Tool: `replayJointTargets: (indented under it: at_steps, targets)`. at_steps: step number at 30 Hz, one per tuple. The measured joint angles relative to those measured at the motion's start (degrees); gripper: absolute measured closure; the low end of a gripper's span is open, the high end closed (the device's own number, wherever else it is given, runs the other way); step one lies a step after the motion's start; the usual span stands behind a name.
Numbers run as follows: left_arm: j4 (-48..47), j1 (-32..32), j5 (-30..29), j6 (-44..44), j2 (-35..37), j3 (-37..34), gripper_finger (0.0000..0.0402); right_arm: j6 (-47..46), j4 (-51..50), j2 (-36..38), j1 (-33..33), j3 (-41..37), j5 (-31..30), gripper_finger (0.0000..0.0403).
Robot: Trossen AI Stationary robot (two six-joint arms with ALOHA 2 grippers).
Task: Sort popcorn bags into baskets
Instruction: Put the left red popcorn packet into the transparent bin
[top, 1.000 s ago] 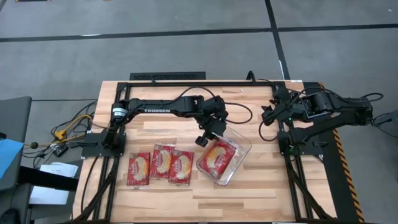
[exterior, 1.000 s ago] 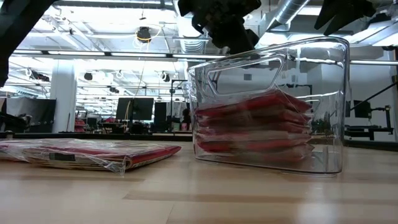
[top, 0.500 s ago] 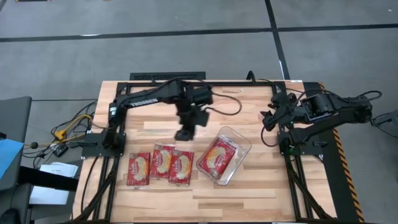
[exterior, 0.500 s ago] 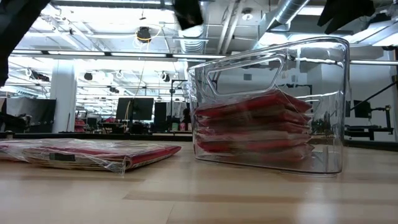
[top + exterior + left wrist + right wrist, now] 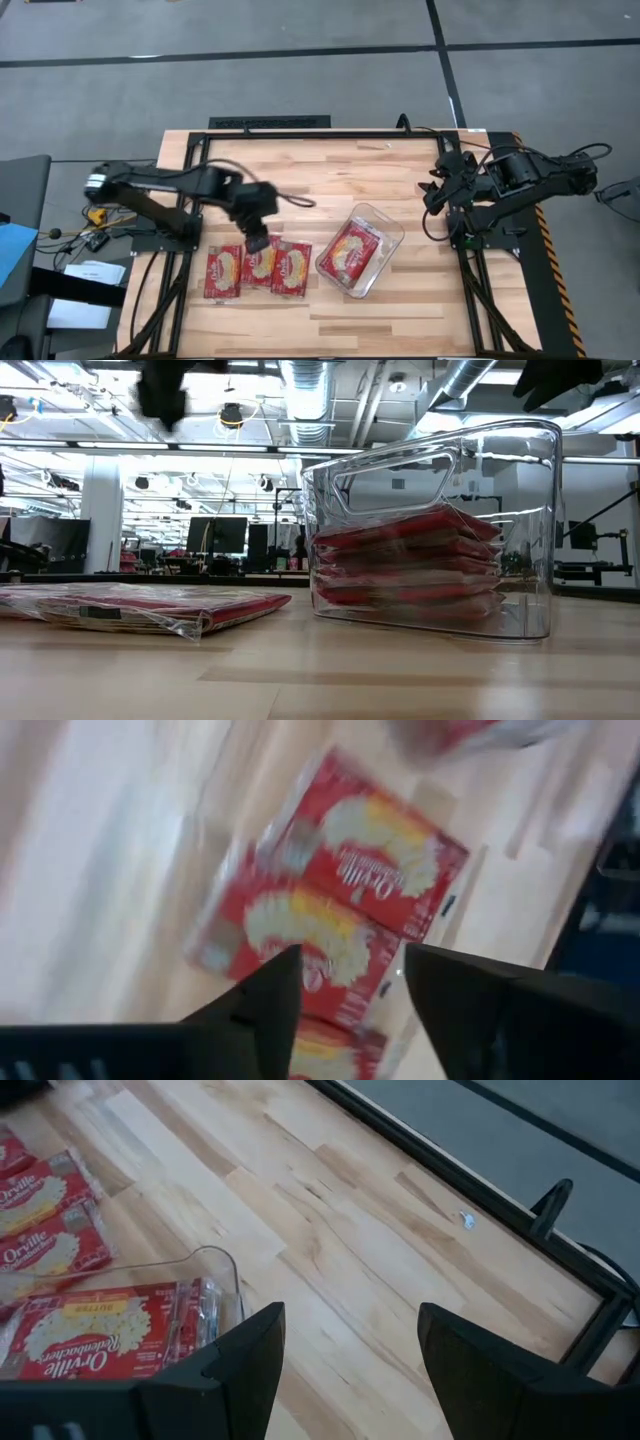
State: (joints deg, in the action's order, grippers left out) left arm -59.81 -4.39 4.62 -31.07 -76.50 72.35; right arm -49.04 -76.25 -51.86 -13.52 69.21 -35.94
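Three red popcorn bags lie flat side by side (image 5: 258, 268) near the table's near-left part, and they show in the low view as a flat red layer (image 5: 140, 605). The clear tub (image 5: 383, 228) stands to their right, holding a stack of several red bags (image 5: 405, 565). My left gripper (image 5: 257, 240) hangs open above the middle bag of the row, high over the table (image 5: 165, 395); its wrist view looks down on the bags (image 5: 375, 855). My right gripper (image 5: 432, 195) waits open at the table's right side, beyond the tub.
Bare wood lies on the far half of the table (image 5: 320, 170) and along its near edge (image 5: 330, 320). Black frame rails run along the table's left, right and far sides. The tub's tall clear wall (image 5: 520, 530) stands between the row and the right arm.
My left gripper has swung from beside the tub toward the table's left and near edge, and now hangs over the row of three bags. The bags and the tub have stayed in place.
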Motion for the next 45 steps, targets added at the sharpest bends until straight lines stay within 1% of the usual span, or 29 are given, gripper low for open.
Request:
replayJointTargets:
  at_steps: [2,6,9,12,16,22,24,27,30,33,38,45]
  targets:
    - [2.88,-0.97,0.05,-8.2,4.18,-7.37,0.0212,0.0,0.0,0.0,0.0,0.0,-0.04,0.0148]
    - [1.29,-3.2,0.08,-22.09,10.16,-17.93,0.0159,0.0,0.01,0.0,0.04,0.0,-0.13,0.0148]
    - [-0.23,-5.03,0.07,-30.51,12.02,-22.88,0.0128,-0.02,0.04,0.0,0.04,0.0,-0.15,0.0148]
    - [-2.32,-6.97,0.1,-35.62,11.98,-26.11,0.0112,-0.02,0.22,0.02,0.04,0.0,-0.17,0.0148]
    - [-1.13,-9.99,0.34,-41.84,10.9,-28.61,0.0109,-0.02,0.22,0.02,0.04,-0.02,-0.18,0.0148]
    - [0.14,-14.83,-1.54,-51.58,9.8,-31.37,0.0115,-0.04,0.26,0.02,0.04,-0.02,-0.24,0.0148]
    - [4.65,-16.13,-1.58,-54.86,10.22,-32.36,0.0116,-0.04,0.31,0.0,0.09,-0.02,-0.24,0.0148]
    - [9.46,-19.39,-3.47,-62.12,11.56,-33.55,0.0116,-0.07,0.34,0.02,0.09,-0.02,-0.24,0.0148]
    - [9.18,-22.79,-3.61,-69.38,11.64,-34.28,0.0116,-0.07,0.35,0.02,0.07,-0.02,-0.24,0.0148]
    - [8.53,-25.5,-1.98,-74.6,10.59,-34.31,0.0117,-0.07,0.35,0.0,0.11,-0.02,-0.24,0.0148]
    - [10.31,-28.92,-1.87,-81.35,9.08,-34.31,0.0117,-0.04,0.32,0.01,0.11,-0.02,-0.24,0.0148]
    - [9.6,-32.68,-2.49,-86.79,7.08,-34.32,0.0117,-0.02,0.01,0.02,0.11,-0.02,-0.19,0.0148]
